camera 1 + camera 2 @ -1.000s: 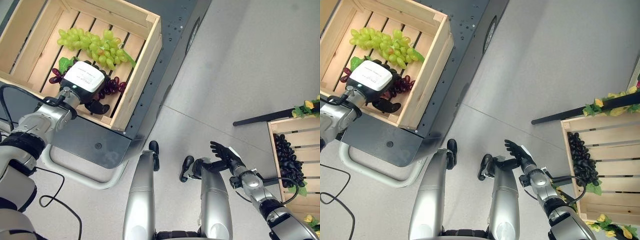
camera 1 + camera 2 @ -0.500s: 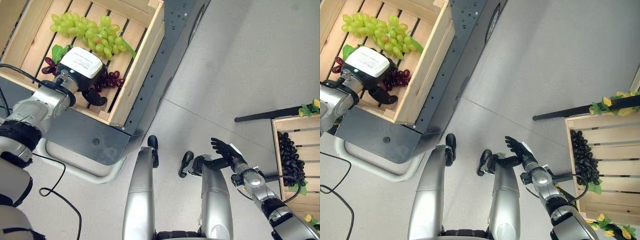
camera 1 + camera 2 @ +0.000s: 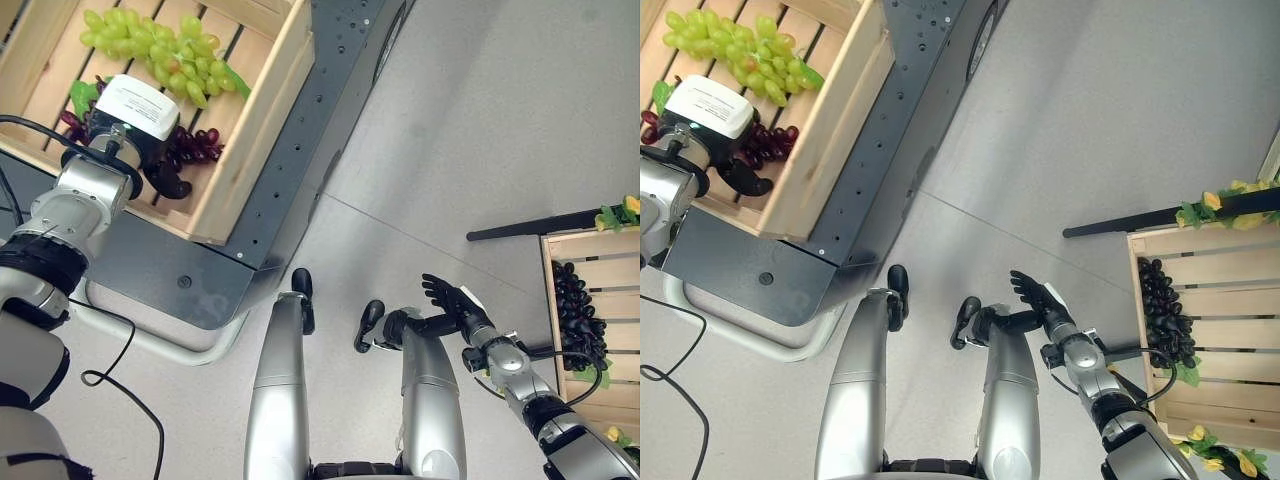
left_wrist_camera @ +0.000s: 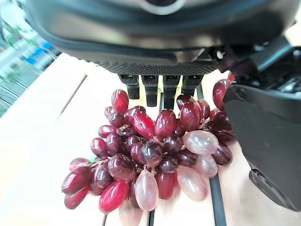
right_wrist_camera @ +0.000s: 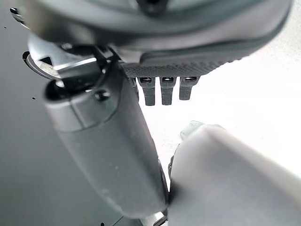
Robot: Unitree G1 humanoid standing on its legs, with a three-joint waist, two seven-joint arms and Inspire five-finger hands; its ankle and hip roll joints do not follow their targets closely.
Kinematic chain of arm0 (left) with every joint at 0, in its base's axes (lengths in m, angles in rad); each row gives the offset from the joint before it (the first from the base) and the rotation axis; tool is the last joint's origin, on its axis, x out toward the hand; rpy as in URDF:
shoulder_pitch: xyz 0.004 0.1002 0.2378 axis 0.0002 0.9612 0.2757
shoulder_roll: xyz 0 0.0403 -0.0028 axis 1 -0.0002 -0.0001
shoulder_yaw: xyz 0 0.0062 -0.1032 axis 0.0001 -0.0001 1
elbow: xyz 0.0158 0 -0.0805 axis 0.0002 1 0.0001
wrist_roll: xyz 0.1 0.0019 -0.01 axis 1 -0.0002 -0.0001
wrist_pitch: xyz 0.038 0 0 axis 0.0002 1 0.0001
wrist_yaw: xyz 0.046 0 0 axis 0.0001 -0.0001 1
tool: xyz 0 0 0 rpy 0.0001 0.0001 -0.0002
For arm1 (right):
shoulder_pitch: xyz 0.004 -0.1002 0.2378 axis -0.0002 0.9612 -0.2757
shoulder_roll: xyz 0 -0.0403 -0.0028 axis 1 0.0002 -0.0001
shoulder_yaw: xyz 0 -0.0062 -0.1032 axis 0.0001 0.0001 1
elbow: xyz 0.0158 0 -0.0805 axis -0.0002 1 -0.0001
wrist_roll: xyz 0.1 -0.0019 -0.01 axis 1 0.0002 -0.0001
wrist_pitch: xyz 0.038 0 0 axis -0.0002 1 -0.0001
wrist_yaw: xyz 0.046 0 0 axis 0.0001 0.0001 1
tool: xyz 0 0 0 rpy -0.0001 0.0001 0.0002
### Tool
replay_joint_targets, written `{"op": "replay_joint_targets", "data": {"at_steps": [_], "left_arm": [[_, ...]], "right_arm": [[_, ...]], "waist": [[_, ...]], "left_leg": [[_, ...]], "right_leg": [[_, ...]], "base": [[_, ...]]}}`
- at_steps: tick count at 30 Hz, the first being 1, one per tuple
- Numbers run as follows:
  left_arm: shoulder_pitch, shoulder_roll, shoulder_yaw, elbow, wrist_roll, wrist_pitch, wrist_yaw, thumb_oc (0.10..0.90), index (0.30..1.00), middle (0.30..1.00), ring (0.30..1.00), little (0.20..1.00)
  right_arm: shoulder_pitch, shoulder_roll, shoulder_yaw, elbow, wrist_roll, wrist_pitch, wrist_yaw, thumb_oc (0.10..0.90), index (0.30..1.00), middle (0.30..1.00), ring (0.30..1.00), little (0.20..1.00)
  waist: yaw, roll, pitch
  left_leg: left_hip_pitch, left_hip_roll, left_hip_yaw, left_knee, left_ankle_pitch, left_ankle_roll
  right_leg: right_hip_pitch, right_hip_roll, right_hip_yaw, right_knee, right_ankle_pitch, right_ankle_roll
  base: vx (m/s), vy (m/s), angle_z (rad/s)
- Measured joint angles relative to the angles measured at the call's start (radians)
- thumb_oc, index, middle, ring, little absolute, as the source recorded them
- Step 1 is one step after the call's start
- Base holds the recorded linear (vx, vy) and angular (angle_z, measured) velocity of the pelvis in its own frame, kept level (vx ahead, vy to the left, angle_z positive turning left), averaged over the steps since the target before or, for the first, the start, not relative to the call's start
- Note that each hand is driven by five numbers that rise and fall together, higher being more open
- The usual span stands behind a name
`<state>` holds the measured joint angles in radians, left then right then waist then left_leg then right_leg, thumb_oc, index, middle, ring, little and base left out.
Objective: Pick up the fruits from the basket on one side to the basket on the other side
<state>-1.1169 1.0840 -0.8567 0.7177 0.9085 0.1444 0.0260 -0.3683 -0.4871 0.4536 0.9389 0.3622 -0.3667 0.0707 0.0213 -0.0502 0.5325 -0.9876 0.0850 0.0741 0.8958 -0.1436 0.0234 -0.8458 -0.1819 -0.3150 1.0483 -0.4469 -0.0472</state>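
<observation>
- The bunch of dark red grapes (image 4: 150,165) lies on the slatted floor of the light wooden crate (image 3: 262,115) at the robot's left, directly under and just ahead of the dark left hand (image 3: 150,160), which hangs over it with its white-covered back upward
- In the left wrist view the straight fingers (image 4: 153,92) reach over the bunch's far edge and the thumb (image 4: 263,141) stands wide to one side; nothing is clasped, so the hand is spread above the fruit, apparently not yet closed on it
- The bunch's long axis seems to run across the slats, roughly crosswise to the fingers, so I judge a downward curl would wrap its thick middle
- A bunch of pale green grapes (image 3: 160,50) lies deeper in the same crate, beyond the hand, apart from the red one
- The dark right hand (image 3: 1040,300) hangs low by the right side with fingers spread and empty, far from this fruit but nearer the second wooden crate (image 3: 1215,270), which holds a bunch of black grapes (image 3: 1165,315)
- The left hand is clearly the one to lift; the carry then runs across to the right-hand crate
</observation>
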Motion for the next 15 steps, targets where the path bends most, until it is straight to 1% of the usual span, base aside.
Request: {"op": "replay_joint_targets", "data": {"at_steps": [1,2,7,12,14,15], "left_arm": [[0.0,-0.002,0.002,0.004,0.0,0.005,0.001,0.518,0.476,0.476,0.476,0.476],[0.001,-0.002,0.002,0.011,0.0,0.005,0.011,0.4,0.3,0.3,0.3,0.3],[0.014,-0.016,0.002,0.048,0.0,0.0,0.062,0.4,0.3,0.3,0.3,0.3],[0.024,-0.022,-0.001,0.102,0.0,-0.028,0.112,0.4,0.3,0.3,0.3,0.3],[0.031,-0.022,0.0,0.133,-0.023,-0.032,0.152,0.4,0.3,0.3,0.3,0.3],[0.035,-0.022,0.004,0.152,-0.069,-0.032,0.172,0.4,0.3,0.3,0.3,0.3]], "right_arm": [[0.0,0.0,0.0,0.0,0.0,0.0,0.0,0.8,0.9,0.9,0.9,0.9],[0.0,0.0,0.0,0.0,0.0,0.0,0.0,0.8,0.9,0.9,0.9,0.9],[0.0,0.0,0.0,0.002,0.0,0.0,0.0,0.8,0.9,0.9,0.9,0.9],[0.002,0.0,-0.003,0.0,0.0,0.0,-0.001,0.8,0.9,0.9,0.9,0.9],[0.004,0.0,-0.003,-0.001,0.0,0.0,-0.001,0.8,0.9,0.9,0.9,0.9],[0.005,0.0,-0.003,-0.002,0.0,0.0,-0.001,0.8,0.9,0.9,0.9,0.9]], "waist": [[0.001,0.0,0.0],[0.001,0.0,0.0],[0.003,-0.001,-0.001],[-0.006,-0.01,-0.002],[-0.011,-0.012,-0.001],[-0.015,-0.012,-0.002]], "left_leg": [[0.0,0.0,-0.001,0.001,0.0,0.0],[0.0,0.0,-0.001,0.001,0.001,0.001],[0.008,-0.001,-0.004,0.003,0.002,0.005],[0.027,0.0,-0.003,-0.007,0.002,0.006],[0.028,0.0,0.001,-0.006,0.0,0.009],[0.029,0.0,0.003,-0.004,0.0,0.009]], "right_leg": [[0.0,0.0,0.0,0.0,0.0,0.0],[0.001,0.001,0.0,-0.001,0.0,0.0],[0.014,0.001,-0.003,-0.003,0.0,0.0],[0.032,0.001,-0.003,-0.016,0.003,0.003],[0.033,0.001,-0.001,-0.017,0.003,0.003],[0.033,0.001,0.0,-0.017,0.003,0.004]], "base": [[-0.02,-0.035,0.02],[-0.01,-0.035,0.0],[0.0,-0.006,0.0],[0.0,0.0,0.0],[0.0,0.0,0.0],[0.0,0.0,0.0]]}}
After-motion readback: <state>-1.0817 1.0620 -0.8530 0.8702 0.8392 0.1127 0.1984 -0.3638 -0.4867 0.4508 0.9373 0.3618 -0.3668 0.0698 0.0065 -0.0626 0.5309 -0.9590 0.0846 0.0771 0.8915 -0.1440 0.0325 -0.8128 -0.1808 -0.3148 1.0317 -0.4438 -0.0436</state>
